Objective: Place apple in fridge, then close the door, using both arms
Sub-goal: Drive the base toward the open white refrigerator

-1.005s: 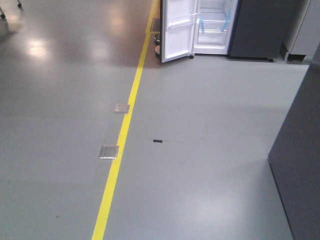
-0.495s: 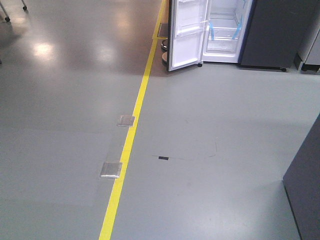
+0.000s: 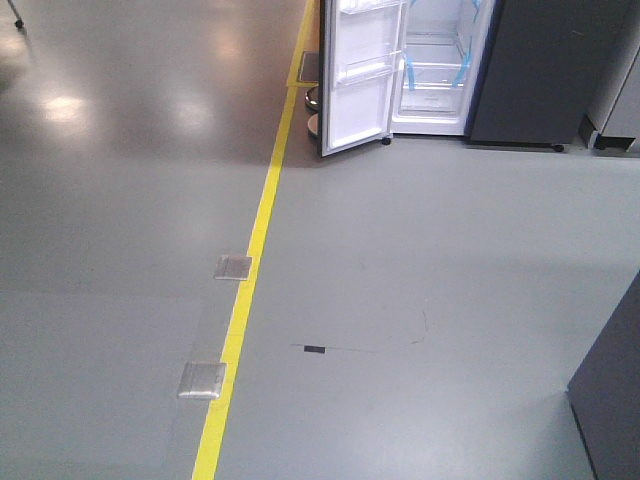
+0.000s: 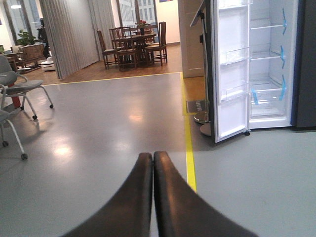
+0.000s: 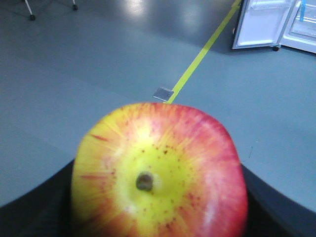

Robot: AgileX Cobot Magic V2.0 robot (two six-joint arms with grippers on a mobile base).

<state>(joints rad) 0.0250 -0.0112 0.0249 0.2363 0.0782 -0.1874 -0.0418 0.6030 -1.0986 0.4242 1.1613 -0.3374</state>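
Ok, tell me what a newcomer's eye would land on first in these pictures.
The red and yellow apple fills the right wrist view, held between the right fingers. Across the grey floor, the fridge stands with its door wide open, and a yellow line runs toward it. The left fingers are pressed shut on nothing.

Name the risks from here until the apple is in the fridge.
How firmly the right jaws hold the apple cannot be seen; it may slip during the drive. The door stands open toward the approach, so an arm could clip it. The fridge is far off; the robot may arrive misaligned.
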